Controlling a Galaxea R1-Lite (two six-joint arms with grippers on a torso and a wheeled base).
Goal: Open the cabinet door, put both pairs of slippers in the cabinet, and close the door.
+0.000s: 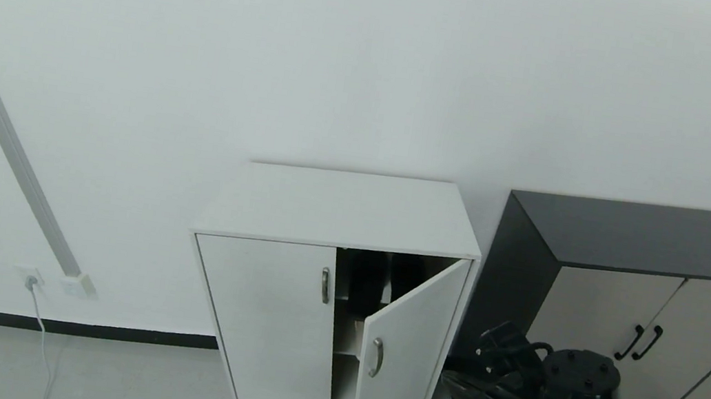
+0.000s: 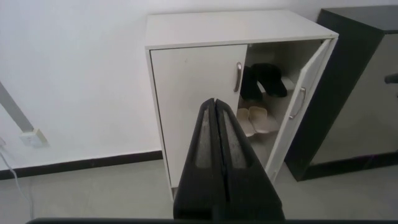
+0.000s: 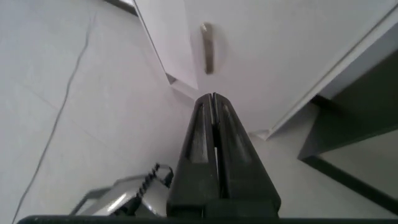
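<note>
one white cabinet (image 1: 261,325), one dark cabinet (image 1: 596,317), two pairs of slippers (image 2: 264,79)

The cabinet (image 2: 236,28) holds black slippers (image 2: 264,79) above, beige slippers (image 2: 256,120) below.

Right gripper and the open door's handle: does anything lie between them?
Nothing. In the right wrist view the shut right gripper points toward the handle, with only the bare white face of the cabinet door between them.
</note>
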